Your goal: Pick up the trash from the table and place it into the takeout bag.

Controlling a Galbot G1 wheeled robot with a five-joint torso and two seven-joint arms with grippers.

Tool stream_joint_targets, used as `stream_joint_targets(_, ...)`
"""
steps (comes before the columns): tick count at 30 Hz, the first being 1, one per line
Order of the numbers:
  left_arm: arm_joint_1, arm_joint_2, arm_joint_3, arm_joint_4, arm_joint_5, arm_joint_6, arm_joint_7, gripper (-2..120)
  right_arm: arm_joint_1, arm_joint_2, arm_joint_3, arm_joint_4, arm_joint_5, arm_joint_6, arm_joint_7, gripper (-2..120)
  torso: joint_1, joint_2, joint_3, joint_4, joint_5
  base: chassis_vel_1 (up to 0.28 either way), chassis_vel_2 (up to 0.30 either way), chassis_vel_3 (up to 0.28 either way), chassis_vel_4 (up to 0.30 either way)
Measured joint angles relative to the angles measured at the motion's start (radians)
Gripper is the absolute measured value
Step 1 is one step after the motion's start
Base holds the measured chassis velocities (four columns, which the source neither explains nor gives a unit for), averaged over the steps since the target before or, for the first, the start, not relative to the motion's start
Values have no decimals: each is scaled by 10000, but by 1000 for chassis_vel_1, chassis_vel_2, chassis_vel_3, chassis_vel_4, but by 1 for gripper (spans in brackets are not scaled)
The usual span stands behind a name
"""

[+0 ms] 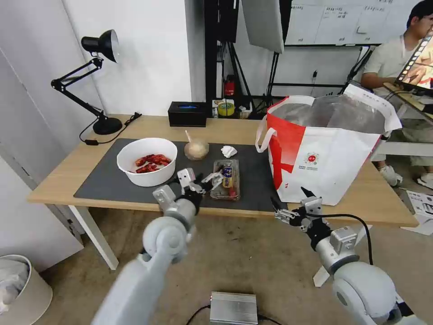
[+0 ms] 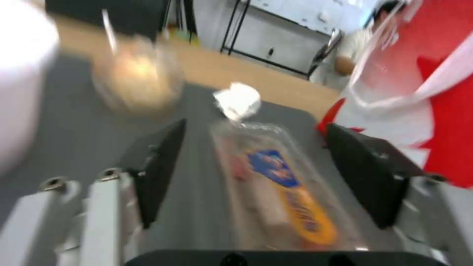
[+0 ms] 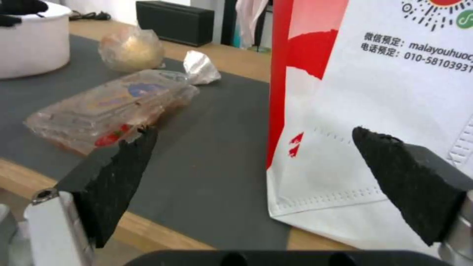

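On the table a clear hinged tray lies on the grey mat, front centre. My left gripper is open at the tray's near end; in the left wrist view its fingers straddle the tray without closing on it. Left of it stands the white bowl of crayfish shells. Behind the tray are the sauce cup and the crumpled tissue. The takeout bag stands open on the right. My right gripper hangs open and empty above the table's front edge, facing the bag.
A black desk lamp stands at the back left and a black box at the back centre. A waste bin and a silver box sit on the floor. A person sits behind the bag.
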Motion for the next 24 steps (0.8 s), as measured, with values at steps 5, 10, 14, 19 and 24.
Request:
stream_joint_targets(5,-497,1324,474,207,1255,-550,1230,52,128,-12,45,-39,124,-21,24,100,0,0,0,0,1,0,0,0,0)
stream_joint_targets(10,-1068,1805,1284,549,1721,-1023,1991,28,213,11,48,-73,441,-69,60,100,0,0,0,-2,3,0,0,0,0)
stream_joint_targets(14,-1707,1786,2066,1061,2460,-1028,2717,4,415,-92,253,-45,2400,-279,350,100,0,0,0,-3,3,0,0,0,0)
stream_joint_targets(19,-1964,1778,2449,1383,2641,-1085,2828,0,667,-205,322,-60,4004,-293,562,100,0,0,0,-1,4,0,0,0,0)
stream_joint_targets(24,-2174,1578,2812,1766,2900,-1161,2841,0,802,-216,401,-64,5282,-323,663,100,0,0,0,-1,4,0,0,0,0)
